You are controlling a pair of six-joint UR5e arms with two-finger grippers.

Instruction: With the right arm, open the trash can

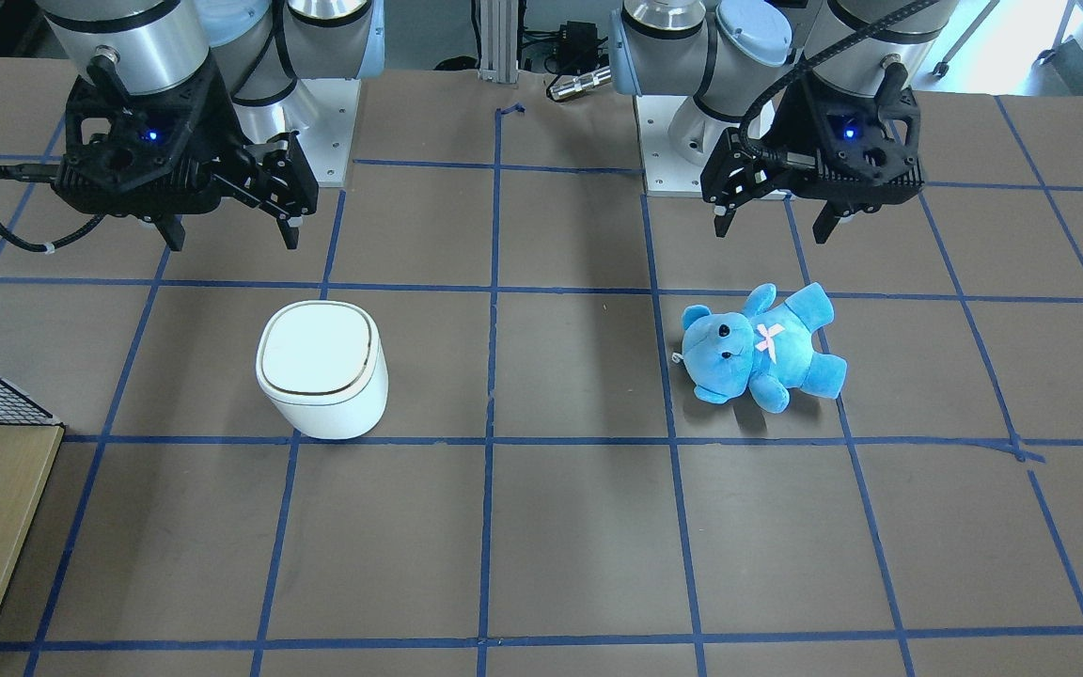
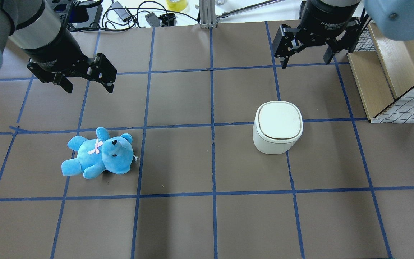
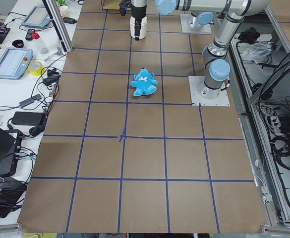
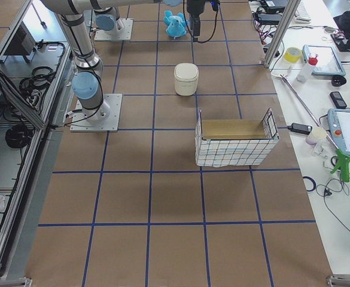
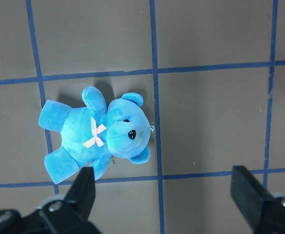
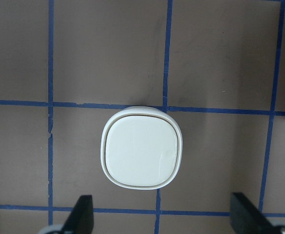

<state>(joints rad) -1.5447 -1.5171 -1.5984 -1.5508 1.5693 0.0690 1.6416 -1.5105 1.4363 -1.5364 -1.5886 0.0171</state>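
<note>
The white trash can (image 2: pixel 278 127) stands upright on the brown table with its flat lid shut. It also shows in the front view (image 1: pixel 321 371) and in the middle of the right wrist view (image 6: pixel 141 146). My right gripper (image 2: pixel 306 61) is open and empty. It hangs above the table, apart from the can, on the robot's side of it (image 1: pixel 231 235). Its two fingers frame the bottom of the right wrist view (image 6: pixel 164 219). My left gripper (image 2: pixel 88 88) is open and empty, above the table near the blue teddy bear (image 2: pixel 99 154).
The teddy bear (image 1: pixel 762 348) lies on its back on the robot's left half of the table. A wood-lined wire basket (image 2: pixel 390 72) stands at the table's right end, beside the can. Blue tape lines grid the table.
</note>
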